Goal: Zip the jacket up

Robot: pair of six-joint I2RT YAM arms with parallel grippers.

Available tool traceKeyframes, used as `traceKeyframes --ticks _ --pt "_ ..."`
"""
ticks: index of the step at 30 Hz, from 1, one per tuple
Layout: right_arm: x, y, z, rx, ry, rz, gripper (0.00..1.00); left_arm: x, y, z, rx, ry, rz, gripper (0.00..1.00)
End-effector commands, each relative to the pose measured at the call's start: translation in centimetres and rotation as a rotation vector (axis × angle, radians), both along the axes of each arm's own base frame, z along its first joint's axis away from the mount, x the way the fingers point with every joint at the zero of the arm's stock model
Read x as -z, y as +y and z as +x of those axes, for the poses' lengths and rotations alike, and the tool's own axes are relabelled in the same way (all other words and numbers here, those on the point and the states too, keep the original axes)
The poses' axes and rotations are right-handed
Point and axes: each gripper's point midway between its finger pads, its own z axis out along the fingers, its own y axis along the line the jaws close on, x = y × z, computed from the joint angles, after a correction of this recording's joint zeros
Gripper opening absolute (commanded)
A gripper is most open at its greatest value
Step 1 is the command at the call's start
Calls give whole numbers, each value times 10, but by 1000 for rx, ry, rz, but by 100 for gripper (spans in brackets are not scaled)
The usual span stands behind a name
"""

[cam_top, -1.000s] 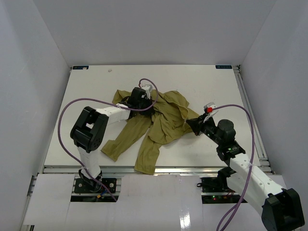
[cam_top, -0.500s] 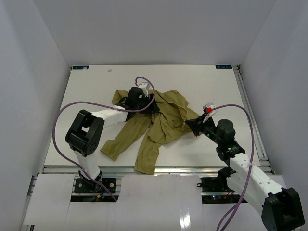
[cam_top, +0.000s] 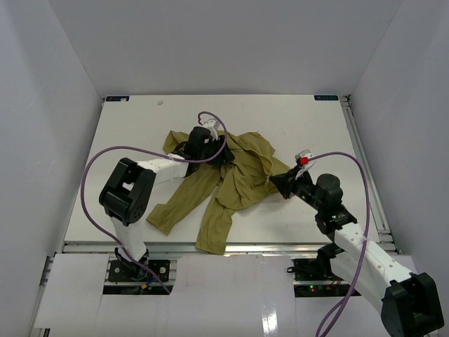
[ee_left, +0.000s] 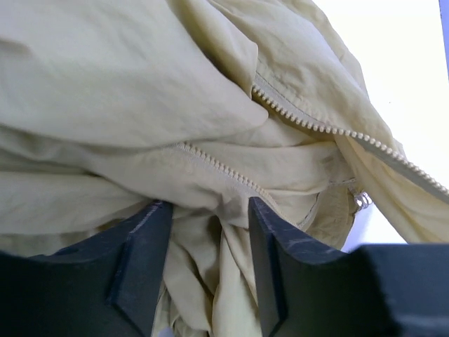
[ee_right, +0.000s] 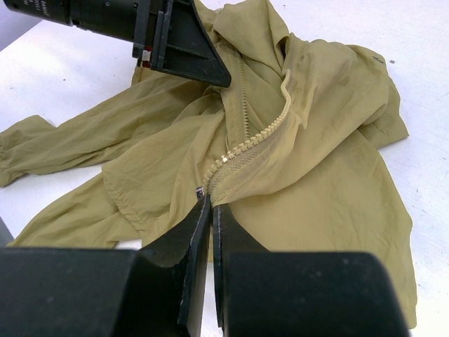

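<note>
The olive-green jacket lies crumpled mid-table, sleeves trailing toward the near edge. My left gripper is at its upper left. In the left wrist view the fingers stand partly closed with jacket cloth lying beyond them, not yet gripped, and open zipper teeth run above. My right gripper is at the jacket's right edge. In the right wrist view it is shut on the jacket's hem just below the zipper slider, from which the open zipper runs upward.
White table with a raised rail along its right edge and walls on three sides. One sleeve end reaches the near table edge. Purple cables loop over both arms.
My left arm's elbow swung outward and partly back while its gripper stayed on the jacket, shifted slightly up. My right gripper edged a little left. The jacket has barely moved.
</note>
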Motion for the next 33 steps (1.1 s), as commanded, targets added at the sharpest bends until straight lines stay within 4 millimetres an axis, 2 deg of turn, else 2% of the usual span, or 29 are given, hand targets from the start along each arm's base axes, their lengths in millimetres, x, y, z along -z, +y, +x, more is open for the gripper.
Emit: traceKeyframes --ticks 1,4,6,8,10,21,23,26,30,33 --pt "-10 3 1 -13 -36 28 8 -11 -15 12 23 -18 -41 55" --pt "-10 3 1 -13 -37 29 8 -5 -15 14 21 -2 -27 48" --pt "-11 3 0 -15 -38 32 8 -4 -12 15 3 -6 -14 38" --pt "-11 3 0 -16 -39 31 8 -9 -7 18 -19 -24 -3 22" --pt "-10 3 1 -15 -36 30 8 -15 -3 19 -30 -37 14 14" --pt "-6 4 2 -14 -22 23 8 -76 36 16 -61 -112 117 11" --pt "-6 4 3 -15 -18 23 8 -81 40 12 -49 -113 119 4" --pt "-6 5 4 -16 -14 18 8 -89 42 5 3 -118 118 1" --pt "-8 6 4 -25 -13 18 8 -89 47 -7 70 -98 121 0" --pt "-10 7 4 -31 -14 21 8 -84 60 -9 93 -68 142 0"
